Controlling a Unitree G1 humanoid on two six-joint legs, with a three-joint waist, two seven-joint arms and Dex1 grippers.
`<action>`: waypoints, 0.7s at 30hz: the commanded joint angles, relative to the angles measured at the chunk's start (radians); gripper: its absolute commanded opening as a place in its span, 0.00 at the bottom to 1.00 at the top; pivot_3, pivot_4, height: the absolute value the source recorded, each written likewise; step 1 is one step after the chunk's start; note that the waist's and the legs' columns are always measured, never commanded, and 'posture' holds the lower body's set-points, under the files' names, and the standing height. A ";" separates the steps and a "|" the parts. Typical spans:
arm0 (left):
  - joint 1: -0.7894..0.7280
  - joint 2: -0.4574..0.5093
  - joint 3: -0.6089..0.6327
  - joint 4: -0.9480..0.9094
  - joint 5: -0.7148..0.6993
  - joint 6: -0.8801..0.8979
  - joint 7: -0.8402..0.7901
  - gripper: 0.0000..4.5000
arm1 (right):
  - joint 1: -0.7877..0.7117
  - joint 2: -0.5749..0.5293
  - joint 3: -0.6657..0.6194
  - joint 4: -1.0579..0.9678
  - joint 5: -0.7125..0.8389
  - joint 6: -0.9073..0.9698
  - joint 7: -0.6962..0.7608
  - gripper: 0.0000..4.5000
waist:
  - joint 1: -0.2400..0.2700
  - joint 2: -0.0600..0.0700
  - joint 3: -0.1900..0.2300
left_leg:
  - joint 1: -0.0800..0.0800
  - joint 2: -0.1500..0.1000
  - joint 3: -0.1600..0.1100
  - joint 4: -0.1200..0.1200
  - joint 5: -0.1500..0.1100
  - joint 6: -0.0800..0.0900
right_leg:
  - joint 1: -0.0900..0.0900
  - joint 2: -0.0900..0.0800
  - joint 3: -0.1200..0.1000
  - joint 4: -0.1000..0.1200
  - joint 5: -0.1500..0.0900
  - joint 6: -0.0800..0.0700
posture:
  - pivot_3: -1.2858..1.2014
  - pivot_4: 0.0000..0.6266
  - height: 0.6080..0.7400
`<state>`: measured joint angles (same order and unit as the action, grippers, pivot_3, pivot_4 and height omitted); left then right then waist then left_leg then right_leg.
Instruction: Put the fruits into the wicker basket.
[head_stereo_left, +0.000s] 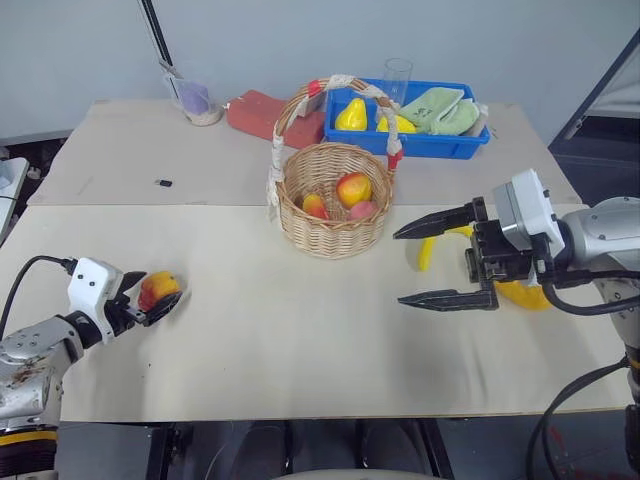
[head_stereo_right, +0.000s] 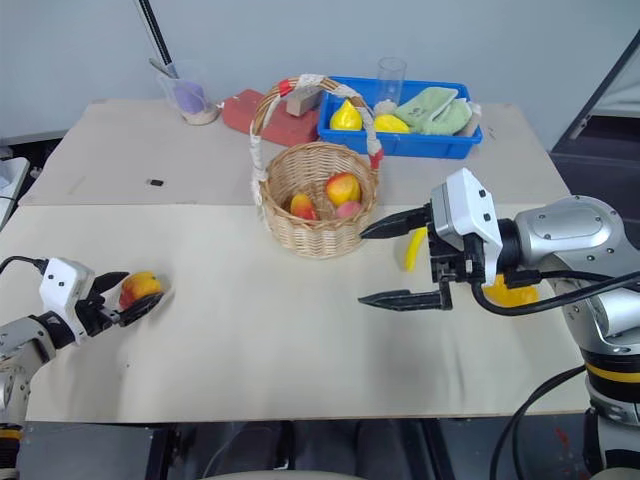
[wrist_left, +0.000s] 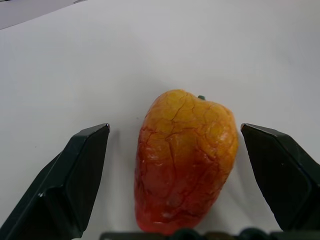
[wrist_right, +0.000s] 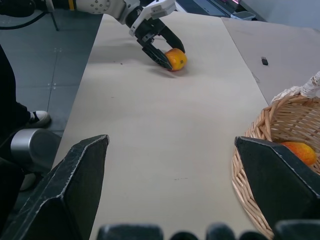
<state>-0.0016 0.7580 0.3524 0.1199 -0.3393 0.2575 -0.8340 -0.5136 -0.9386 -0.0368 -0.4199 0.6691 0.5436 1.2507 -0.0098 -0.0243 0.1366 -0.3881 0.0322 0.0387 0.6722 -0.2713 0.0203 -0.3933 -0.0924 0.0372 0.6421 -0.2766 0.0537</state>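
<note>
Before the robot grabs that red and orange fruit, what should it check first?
1. Fruit sits between the left gripper fingers: ok.
2. Fingers touching the fruit: not ok, gaps show both sides.
3. Wicker basket has room: ok, three fruits inside, space left.
4. Right gripper open with nothing in it: ok.
5. Banana free to pick: cannot tell, partly hidden behind the right gripper.

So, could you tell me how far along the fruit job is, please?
Done: three fruits already lie in the basket. In hand: the left tool is open around a red-orange fruit on the table, its fingers apart from it, so not yet gripped. Left: the banana on the table behind the open, empty right tool.
</note>
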 joint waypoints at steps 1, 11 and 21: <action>-0.027 -0.005 -0.004 0.024 0.020 -0.048 0.013 0.71 | -0.009 -0.001 -0.021 -0.005 -0.008 -0.016 -0.012 1.00 | 0.000 0.000 0.000 | 0.000 0.000 0.000 0.000 0.000 0.000 | 0.000 0.000 0.000 0.000 0.000 0.000 | 0.52 0.24 1.00; -0.042 0.007 -0.015 -0.202 -0.094 0.053 -0.050 0.40 | 0.025 -0.022 -0.080 -0.019 -0.005 -0.001 -0.046 1.00 | 0.003 0.000 0.000 | -0.001 0.000 -0.001 0.000 0.000 0.000 | 0.000 -0.001 0.000 0.000 0.000 0.000 | 0.52 0.24 1.00; -0.571 -0.145 -0.334 -0.363 -0.066 0.187 0.076 0.40 | 0.089 -0.026 -0.169 -0.019 -0.048 0.023 -0.205 1.00 | 0.020 0.000 0.000 | -0.003 -0.004 -0.002 0.006 0.000 0.001 | 0.002 0.001 0.000 0.000 0.002 0.003 | 0.52 0.24 1.00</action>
<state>-0.5451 0.6223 0.0472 -0.2710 -0.4477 0.4603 -0.7816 -0.4150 -0.9642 -0.1733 -0.4248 0.6323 0.5708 1.0778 0.0100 -0.0247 0.1367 -0.3910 0.0276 0.0367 0.6782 -0.2713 0.0210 -0.3909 -0.0895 0.0380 0.6419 -0.2751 0.0563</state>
